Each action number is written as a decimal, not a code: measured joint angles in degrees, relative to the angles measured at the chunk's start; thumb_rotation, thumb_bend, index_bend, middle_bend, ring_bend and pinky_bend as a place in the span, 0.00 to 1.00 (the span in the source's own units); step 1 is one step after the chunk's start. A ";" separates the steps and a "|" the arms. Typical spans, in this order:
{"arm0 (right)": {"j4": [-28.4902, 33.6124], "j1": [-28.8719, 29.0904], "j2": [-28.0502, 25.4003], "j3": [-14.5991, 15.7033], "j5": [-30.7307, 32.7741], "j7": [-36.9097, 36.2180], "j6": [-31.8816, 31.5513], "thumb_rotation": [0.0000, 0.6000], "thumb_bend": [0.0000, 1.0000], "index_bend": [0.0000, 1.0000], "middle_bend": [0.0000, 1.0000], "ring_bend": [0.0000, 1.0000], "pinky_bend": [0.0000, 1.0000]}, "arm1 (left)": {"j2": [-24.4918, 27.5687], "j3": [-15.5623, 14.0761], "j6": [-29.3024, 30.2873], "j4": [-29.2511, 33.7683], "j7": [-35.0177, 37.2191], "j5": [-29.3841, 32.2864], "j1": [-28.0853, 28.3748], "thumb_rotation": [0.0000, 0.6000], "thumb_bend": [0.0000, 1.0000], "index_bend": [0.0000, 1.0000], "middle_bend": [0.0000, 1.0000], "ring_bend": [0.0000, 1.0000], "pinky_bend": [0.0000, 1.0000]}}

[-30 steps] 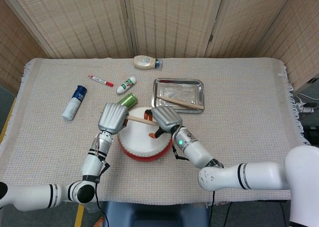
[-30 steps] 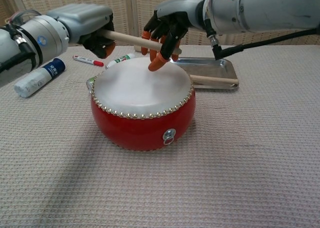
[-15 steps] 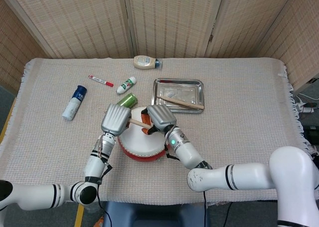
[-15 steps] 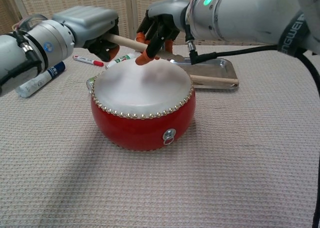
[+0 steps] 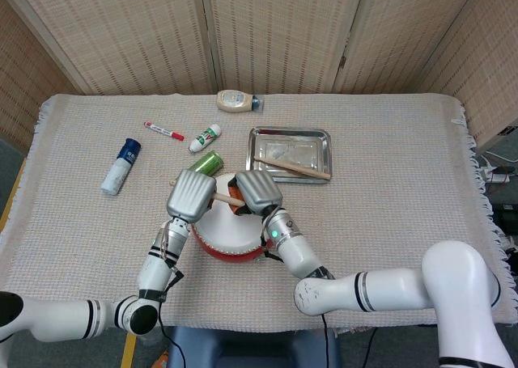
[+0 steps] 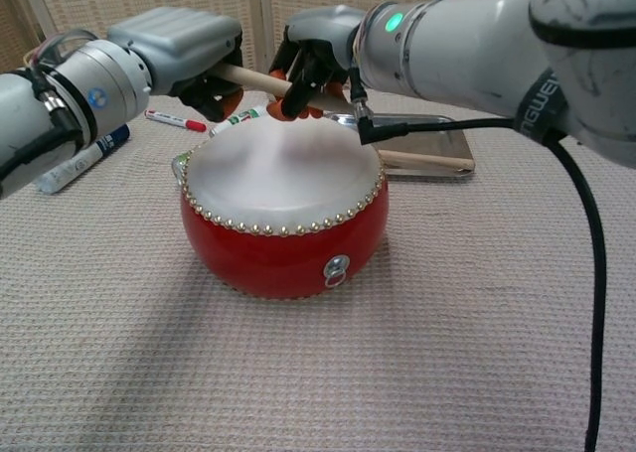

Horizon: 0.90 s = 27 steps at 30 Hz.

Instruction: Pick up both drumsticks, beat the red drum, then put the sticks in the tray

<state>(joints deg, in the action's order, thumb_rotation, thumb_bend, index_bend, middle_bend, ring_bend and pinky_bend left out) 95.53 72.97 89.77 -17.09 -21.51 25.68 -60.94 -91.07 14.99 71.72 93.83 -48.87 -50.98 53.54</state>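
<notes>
Drum [image 6: 283,219], red, white skin, at the table's near centre; its far rim is hidden by both hands in the head view. Stick [image 6: 256,77]: gripped in left hand [image 6: 189,55], fingers wrapped round it, shaft slanting over the drum; its tip is lost behind right hand [image 6: 313,60]. Right hand's fingers curl around that stick; whether they actually grip it cannot be told. Second stick [image 5: 293,167]: lies diagonally in tray [image 5: 317,135], behind the drum.

Open bench to my right; tray [image 5: 320,135] behind drum [image 6: 283,235], green can [image 5: 207,162] crowding its far-left side
</notes>
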 measured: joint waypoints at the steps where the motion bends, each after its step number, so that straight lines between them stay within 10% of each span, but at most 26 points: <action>1: 0.01 -0.23 -0.01 -0.13 -0.19 0.03 -0.04 1.00 0.48 0.86 0.77 0.69 0.80 | 0.04 -0.06 -0.03 -0.02 0.16 -0.19 -0.05 1.00 0.60 0.80 0.98 1.00 1.00; 13: -0.55 -3.54 -0.43 -1.67 -4.32 -2.57 1.38 1.00 0.49 0.96 0.82 0.75 0.86 | 0.72 -0.58 0.11 0.42 0.76 -1.98 -0.50 1.00 0.51 0.36 0.60 0.71 0.98; 22: -1.48 -5.34 -0.28 -1.99 -7.03 -3.69 2.70 1.00 0.49 0.98 0.83 0.76 0.86 | 1.83 -0.42 -1.37 1.17 1.60 -1.41 -0.63 1.00 0.36 0.01 0.13 0.18 0.41; 27: -1.85 -5.74 0.04 -2.09 -8.08 -3.50 2.82 1.00 0.49 0.99 0.83 0.76 0.86 | 2.16 -0.18 -1.77 1.47 2.87 -1.64 -0.69 1.00 0.31 0.00 0.01 0.03 0.26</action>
<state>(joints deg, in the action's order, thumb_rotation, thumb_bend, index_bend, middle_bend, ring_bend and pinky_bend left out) 93.68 67.23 89.81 -19.18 -29.59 22.19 -58.12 -88.92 14.81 69.95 95.29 -46.00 -52.62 52.85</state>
